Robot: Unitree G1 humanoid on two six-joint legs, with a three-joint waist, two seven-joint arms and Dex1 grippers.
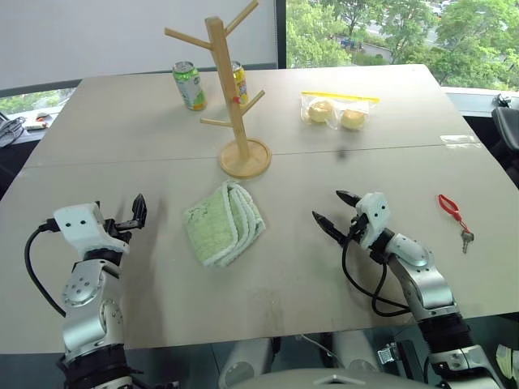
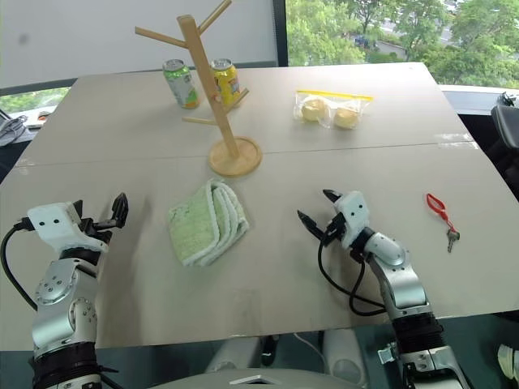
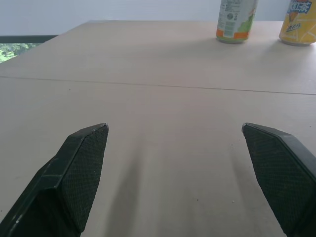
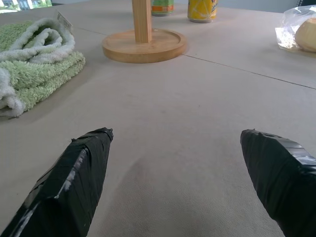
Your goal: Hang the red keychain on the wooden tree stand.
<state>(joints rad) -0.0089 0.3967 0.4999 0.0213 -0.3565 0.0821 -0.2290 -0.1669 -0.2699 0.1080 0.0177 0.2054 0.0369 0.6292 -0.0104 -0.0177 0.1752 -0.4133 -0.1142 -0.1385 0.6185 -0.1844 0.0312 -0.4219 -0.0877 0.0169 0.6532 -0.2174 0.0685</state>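
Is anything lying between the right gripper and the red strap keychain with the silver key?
Nothing visible does. The right gripper hovers open over bare tabletop, and the red strap keychain with its silver key lies flat to its right, with only bare table between. The gripper points away from it, toward the base of the wooden tree stand.

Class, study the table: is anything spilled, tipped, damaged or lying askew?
Nothing stands out. The wooden tree stand and both cans are upright, the green towel is folded, and the red keychain lies flat near the table's right edge.

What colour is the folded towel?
Light green with white edges; the towel shows best in the left eye view.
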